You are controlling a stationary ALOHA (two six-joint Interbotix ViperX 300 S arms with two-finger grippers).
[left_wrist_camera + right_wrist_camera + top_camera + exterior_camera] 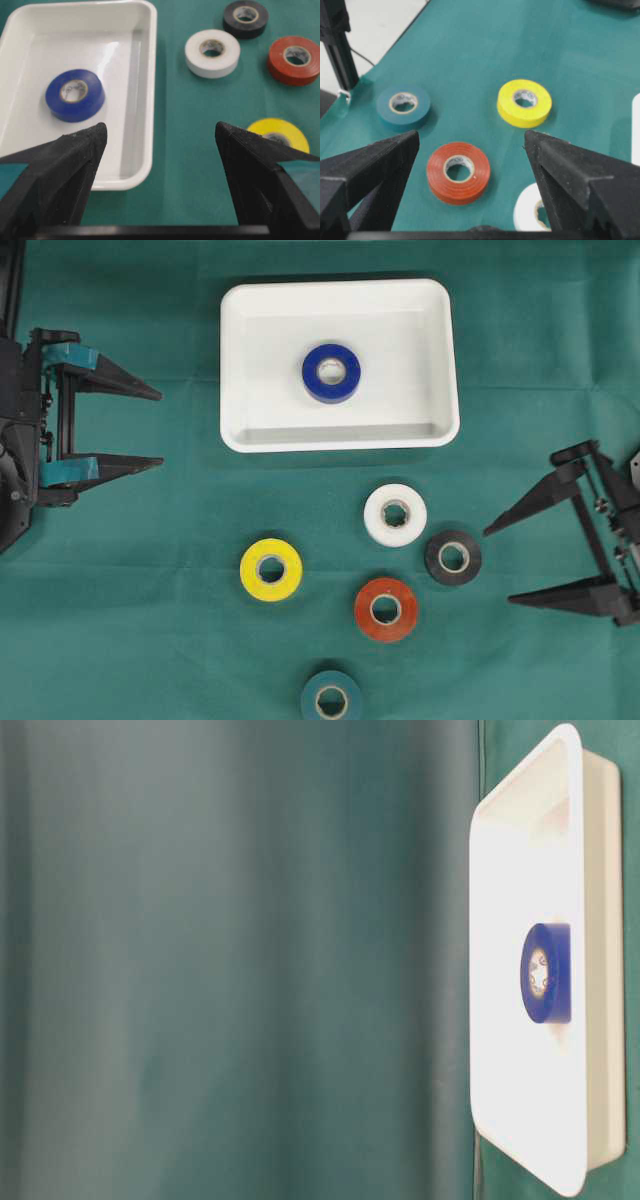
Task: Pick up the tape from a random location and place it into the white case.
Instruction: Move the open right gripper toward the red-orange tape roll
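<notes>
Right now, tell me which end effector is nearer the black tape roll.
Right. The right end effector sits open just beside the black tape roll, on the overhead view's right. The left end effector is open far across the green cloth, beyond the white plastic case.

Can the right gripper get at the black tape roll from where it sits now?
Probably yes. The right gripper is open and empty, and the black tape lies just ahead of its tips on bare cloth. The white tape sits close behind.
</notes>
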